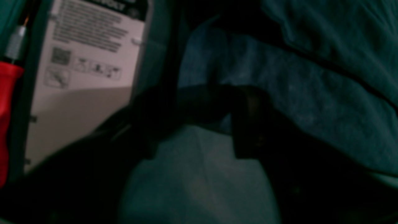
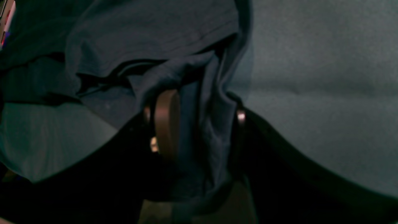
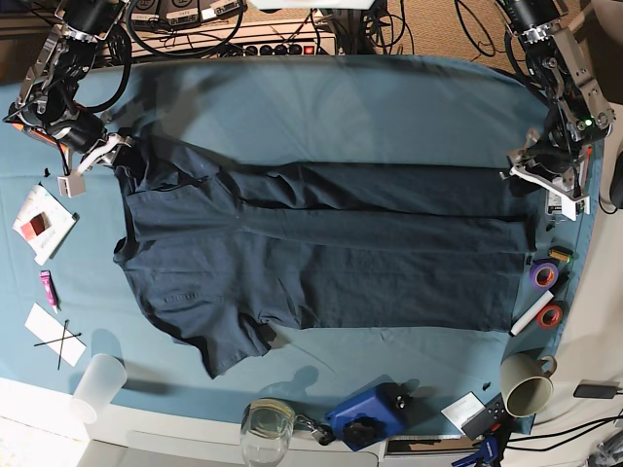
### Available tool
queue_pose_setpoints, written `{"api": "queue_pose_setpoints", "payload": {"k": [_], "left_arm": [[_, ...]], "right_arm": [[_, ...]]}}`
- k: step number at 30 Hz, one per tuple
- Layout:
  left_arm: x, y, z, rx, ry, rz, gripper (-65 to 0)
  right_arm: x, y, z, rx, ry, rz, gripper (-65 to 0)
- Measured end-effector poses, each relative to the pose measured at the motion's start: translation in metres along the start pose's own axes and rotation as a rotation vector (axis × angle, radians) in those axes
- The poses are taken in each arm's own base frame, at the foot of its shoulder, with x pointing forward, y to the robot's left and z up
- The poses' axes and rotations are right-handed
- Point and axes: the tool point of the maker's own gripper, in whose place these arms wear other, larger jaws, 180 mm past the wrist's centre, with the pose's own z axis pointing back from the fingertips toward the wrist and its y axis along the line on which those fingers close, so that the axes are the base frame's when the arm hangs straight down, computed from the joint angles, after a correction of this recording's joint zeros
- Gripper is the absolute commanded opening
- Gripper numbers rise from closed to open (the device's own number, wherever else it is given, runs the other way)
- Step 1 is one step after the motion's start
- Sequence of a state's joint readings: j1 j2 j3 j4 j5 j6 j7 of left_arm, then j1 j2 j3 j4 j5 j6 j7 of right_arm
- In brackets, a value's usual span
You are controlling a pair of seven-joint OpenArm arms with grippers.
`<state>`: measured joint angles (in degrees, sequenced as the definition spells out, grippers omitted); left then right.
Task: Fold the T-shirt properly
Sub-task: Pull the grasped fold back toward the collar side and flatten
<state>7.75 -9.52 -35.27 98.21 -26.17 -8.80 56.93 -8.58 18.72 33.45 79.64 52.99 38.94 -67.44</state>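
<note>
The dark navy T-shirt (image 3: 321,258) lies spread on the teal table cloth (image 3: 341,107), its far long edge folded toward the middle. In the base view my right gripper (image 3: 105,148) sits at the shirt's far left corner by the sleeve. In the right wrist view its fingers (image 2: 166,124) stand apart, open, with a bunched fold of the T-shirt (image 2: 205,130) between them. My left gripper (image 3: 538,175) is at the far right corner, by the hem. In the dark, blurred left wrist view its jaws are open over the T-shirt (image 1: 295,102) edge and bare cloth (image 1: 199,180).
Two tape rolls (image 3: 542,274) (image 3: 550,315) and a mug (image 3: 526,384) stand at the right edge. A plastic cup (image 3: 97,387), a glass (image 3: 266,423) and a blue device (image 3: 370,413) line the front. Papers (image 3: 44,222) lie at left. Cables and a power strip (image 3: 282,44) run along the back.
</note>
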Motion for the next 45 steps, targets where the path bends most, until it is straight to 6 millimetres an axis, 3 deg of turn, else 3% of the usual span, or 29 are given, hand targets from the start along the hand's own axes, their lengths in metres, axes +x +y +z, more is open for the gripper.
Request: {"api": "queue_pose_setpoints", "payload": {"k": [3,11,24,31,45], "left_arm": [[0.0,-0.002,0.0,-0.01,-0.003,0.006,-65.0],[0.002,-0.01,0.0,-0.055,-0.011,-0.028,-65.0],[-0.007,0.006,0.006,-0.028,0.038,0.013,-65.0],[-0.03,0.023,0.02,-0.041,0.082,0.023,-65.0],[-0.056,0.029,0.051,-0.003,0.136,-0.052,-65.0]], "right_arm": [[-0.003,-0.003,0.0,-0.017,0.013,0.0,-65.0],[-0.002,-0.003,0.002,-0.024,0.024,0.021,-65.0],[-0.007,-0.02,0.038,-0.076,0.044,-0.017,-65.0],[0.001,-0.021,0.053,-0.048,0.005,-0.031,-65.0],[-0.016,-0.03,0.079,-0.054,0.056,-0.029,-65.0]]}}
